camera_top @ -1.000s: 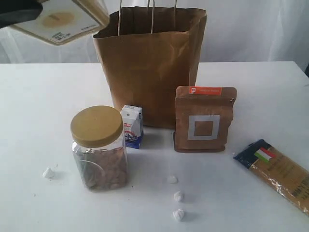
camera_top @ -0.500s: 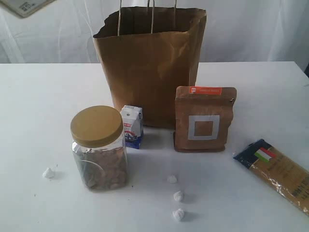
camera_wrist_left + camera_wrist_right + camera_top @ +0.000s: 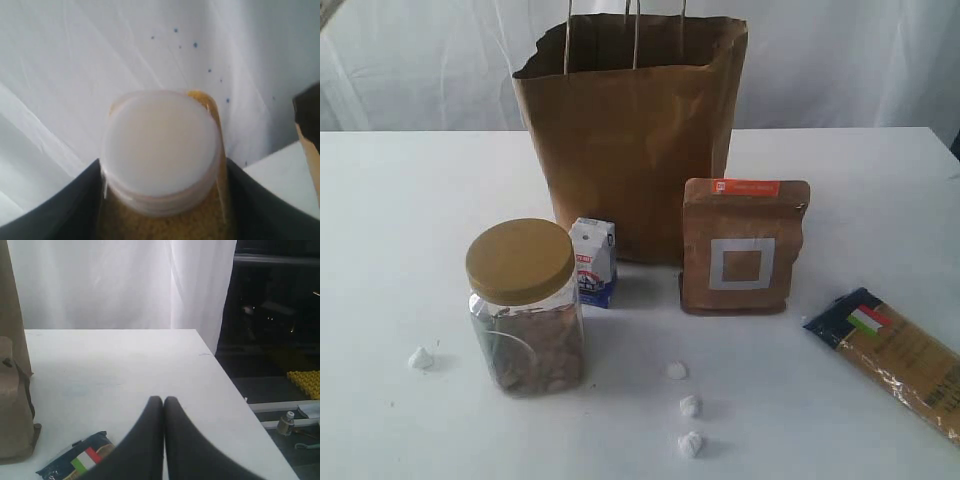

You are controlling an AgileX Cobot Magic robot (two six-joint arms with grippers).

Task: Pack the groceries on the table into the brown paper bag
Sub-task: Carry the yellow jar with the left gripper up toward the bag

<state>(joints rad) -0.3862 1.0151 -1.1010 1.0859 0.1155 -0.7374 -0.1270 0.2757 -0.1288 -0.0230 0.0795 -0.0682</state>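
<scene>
My left gripper (image 3: 162,167) is shut on the white-capped yellow-grain jar (image 3: 162,145), with a dark finger (image 3: 65,210) against each side of it. It hangs high, and only a sliver of the jar (image 3: 325,10) shows in the exterior view's top left corner. The brown paper bag (image 3: 630,150) stands upright and open at the back of the table (image 3: 400,220). In front of it are the gold-lidded nut jar (image 3: 525,310), the small carton (image 3: 593,262) and the brown pouch (image 3: 744,247). The pasta packet (image 3: 900,355) lies at the right. My right gripper (image 3: 163,401) is shut and empty above the packet (image 3: 80,462).
Small white crumpled scraps (image 3: 689,405) lie near the table's front, and another scrap (image 3: 420,357) sits left of the nut jar. A white curtain (image 3: 840,60) hangs behind. The table's right edge (image 3: 235,390) drops to a dark floor.
The jar in my left gripper has moved to the left, almost out of the exterior view. Everything on the table and my right gripper have stayed still.
</scene>
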